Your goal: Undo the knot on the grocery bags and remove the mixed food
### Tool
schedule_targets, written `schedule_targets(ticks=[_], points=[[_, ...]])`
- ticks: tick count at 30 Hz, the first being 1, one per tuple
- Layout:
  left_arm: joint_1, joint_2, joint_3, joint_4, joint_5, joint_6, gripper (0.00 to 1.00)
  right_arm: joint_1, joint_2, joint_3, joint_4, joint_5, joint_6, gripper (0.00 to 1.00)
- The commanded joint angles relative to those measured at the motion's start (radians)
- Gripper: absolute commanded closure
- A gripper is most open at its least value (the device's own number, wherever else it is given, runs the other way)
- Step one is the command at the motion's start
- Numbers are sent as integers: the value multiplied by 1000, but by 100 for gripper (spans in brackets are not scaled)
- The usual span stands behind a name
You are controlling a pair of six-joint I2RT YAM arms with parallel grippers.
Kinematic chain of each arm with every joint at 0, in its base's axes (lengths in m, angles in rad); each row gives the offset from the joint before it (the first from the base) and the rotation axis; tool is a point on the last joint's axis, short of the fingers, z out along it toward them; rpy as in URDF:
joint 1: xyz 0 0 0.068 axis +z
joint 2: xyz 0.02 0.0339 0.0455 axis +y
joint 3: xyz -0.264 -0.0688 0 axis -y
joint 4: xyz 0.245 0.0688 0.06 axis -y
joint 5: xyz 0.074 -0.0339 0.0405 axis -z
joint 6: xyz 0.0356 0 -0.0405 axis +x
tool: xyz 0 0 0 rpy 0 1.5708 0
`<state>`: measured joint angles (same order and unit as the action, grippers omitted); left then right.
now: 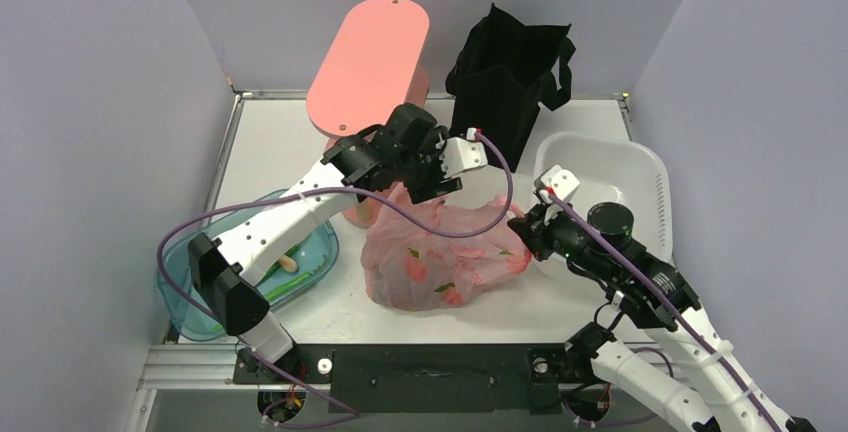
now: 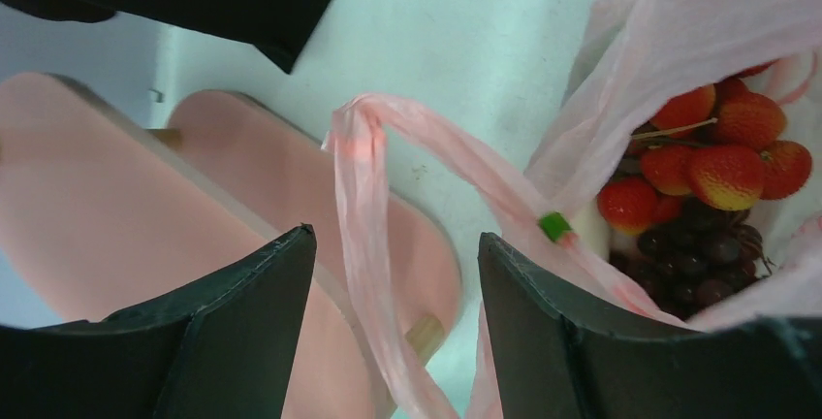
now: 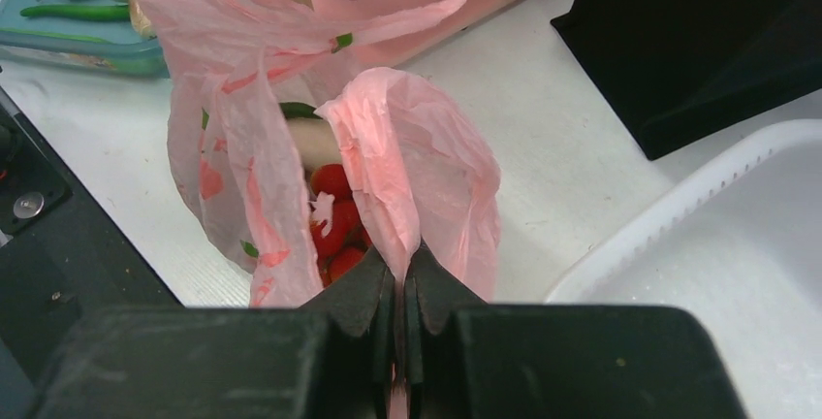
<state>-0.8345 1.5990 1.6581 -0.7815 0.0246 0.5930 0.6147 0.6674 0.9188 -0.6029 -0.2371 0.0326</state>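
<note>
pink bag [image 1: 440, 262] hides most of its fruit [image 2: 725, 173].

You see: thin translucent pink plastic bag with red print [image 1: 440, 257], slumped mid-table, mouth open, one handle loop lifted | inside it: small red and yellow fruits [image 2: 722, 147] over dark grape bunch [image 2: 693, 264] | boxy black fabric tote [image 1: 505, 77], upright at far edge

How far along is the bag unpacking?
Done: the pink bag looks untied, its mouth gaping. In hand: the right hand is shut on the bag's rim, and the left hand stands open around a handle loop. Left: the red fruits and dark grapes lie inside the bag. The black tote stands apart at the back.
</note>
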Motion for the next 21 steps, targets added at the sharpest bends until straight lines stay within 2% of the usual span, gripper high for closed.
schedule_targets(ticks=[1,8,15,16,17,18,19,21], points=[[25,88,136,-157,115,-3,39,-6,-53,-38,-2,-14,-25,100],[34,171,201,-130,57,-14,38,-7,-121,-85,-39,-24,-66,100],[32,280,302,-165,76,-52,40,-8,-167,-109,-61,-5,-66,100],[32,287,315,-174,104,-71,46,-8,-168,-107,-63,-4,-53,100],[33,297,341,-192,126,-80,60,-12,-168,-100,-69,-4,-47,100],[36,295,352,-199,176,-98,70,-15,-168,-92,-70,-1,-36,100],[47,279,369,-204,211,-109,88,-22,-163,-90,-68,4,-34,100],[80,223,362,-168,333,-143,100,-29,-145,-82,-40,36,-11,100]])
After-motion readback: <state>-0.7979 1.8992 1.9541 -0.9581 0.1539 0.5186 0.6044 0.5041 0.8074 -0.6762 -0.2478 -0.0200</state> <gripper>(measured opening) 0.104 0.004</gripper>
